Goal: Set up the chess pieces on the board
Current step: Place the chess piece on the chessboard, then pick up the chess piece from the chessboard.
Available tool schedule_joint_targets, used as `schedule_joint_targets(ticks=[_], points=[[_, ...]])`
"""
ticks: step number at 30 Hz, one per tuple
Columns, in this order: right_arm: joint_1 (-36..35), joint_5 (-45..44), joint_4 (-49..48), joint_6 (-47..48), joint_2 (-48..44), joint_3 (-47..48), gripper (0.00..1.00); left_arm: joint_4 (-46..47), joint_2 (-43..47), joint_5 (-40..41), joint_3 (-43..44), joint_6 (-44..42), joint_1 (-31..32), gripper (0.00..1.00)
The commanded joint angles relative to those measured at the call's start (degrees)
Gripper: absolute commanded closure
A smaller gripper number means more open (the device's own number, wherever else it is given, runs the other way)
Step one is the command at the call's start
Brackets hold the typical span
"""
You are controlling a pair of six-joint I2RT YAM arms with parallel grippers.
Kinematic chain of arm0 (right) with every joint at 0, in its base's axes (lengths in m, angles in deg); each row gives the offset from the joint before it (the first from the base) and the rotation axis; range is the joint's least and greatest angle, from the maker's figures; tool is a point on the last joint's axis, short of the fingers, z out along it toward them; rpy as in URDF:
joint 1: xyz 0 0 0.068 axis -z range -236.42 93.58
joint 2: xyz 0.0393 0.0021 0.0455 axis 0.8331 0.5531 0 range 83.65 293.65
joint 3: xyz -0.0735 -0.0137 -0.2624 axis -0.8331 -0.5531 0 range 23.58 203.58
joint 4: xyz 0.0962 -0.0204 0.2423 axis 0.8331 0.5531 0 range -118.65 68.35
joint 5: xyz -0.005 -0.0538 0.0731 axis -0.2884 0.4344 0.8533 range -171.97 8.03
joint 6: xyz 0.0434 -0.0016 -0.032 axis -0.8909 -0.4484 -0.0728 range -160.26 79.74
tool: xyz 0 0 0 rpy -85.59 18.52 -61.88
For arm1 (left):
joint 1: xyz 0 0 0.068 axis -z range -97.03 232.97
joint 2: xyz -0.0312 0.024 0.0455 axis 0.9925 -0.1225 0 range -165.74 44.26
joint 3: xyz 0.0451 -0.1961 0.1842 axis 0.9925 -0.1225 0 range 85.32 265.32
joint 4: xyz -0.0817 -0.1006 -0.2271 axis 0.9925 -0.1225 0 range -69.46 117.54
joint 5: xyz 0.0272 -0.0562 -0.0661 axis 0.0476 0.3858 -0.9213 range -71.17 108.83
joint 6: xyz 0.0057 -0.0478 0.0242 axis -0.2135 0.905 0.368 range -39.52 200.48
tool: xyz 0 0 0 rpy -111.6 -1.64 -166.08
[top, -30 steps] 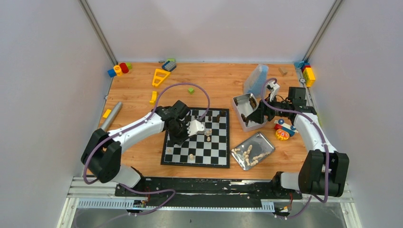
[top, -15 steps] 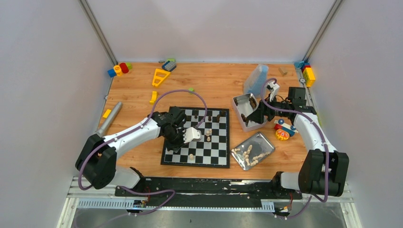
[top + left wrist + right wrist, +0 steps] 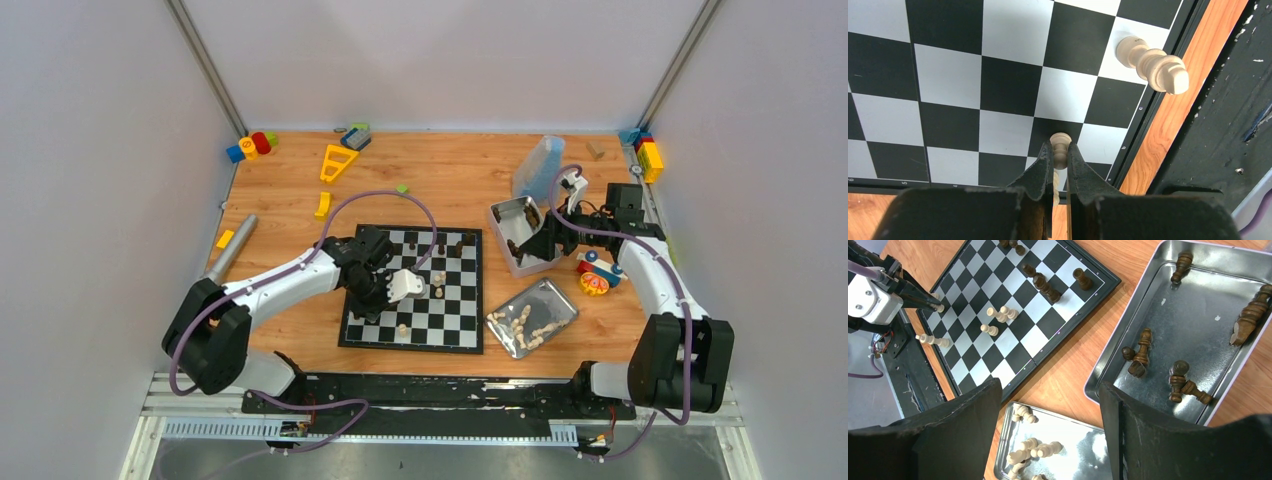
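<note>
The left pincer (image 3: 1060, 159) is clamped shut on a cream chess piece (image 3: 1060, 142), long axis along the fingers, base toward the board (image 3: 1013, 82). Another cream piece (image 3: 1152, 64) stands toward two o'clock by the board's edge. Squares at twelve look free. The right pincer (image 3: 1048, 390) gapes wide and empty near the tray (image 3: 1193, 330).

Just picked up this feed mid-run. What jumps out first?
The left tool is shut on a cream chess piece, held just over the board. The right tool hangs open above a metal tray to the right of the board, where dark pieces lie toppled. A second tray, nearer the arms, holds a heap of cream pieces.
</note>
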Motion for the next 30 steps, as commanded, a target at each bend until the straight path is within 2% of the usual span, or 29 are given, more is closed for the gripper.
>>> schedule_joint_targets(ticks=[1,3,6,13,15,22,30], points=[[-0.11,0.79,0.15,1.39,0.67,0.31,0.28,1.31,-0.46,-0.6,-0.68,-0.84,0.17,0.88],[-0.11,0.8,0.14,1.43,0.76,0.31,0.28,1.25,-0.64,-0.27,-0.73,-0.79,0.18,0.86],[-0.11,0.88,0.21,1.39,0.93,0.38,0.28,1.11,-0.65,0.12,-0.63,-0.48,0.17,0.78],[-0.11,0.81,0.22,1.46,0.92,0.48,0.28,1.49,1.21,1.54,2.55,1.46,0.17,0.47],[-0.17,0.72,0.28,1.45,0.82,0.36,0.28,1.74,1.78,1.31,4.28,2.13,0.17,0.41],[-0.11,0.83,0.24,1.52,0.48,0.48,0.28,2.9,-0.12,0.4,11.65,4.7,0.19,0.39],[-0.11,0.94,0.32,1.52,0.34,0.49,0.28,4.67,-12.8,-2.29,24.77,13.36,1.56,0.48]])
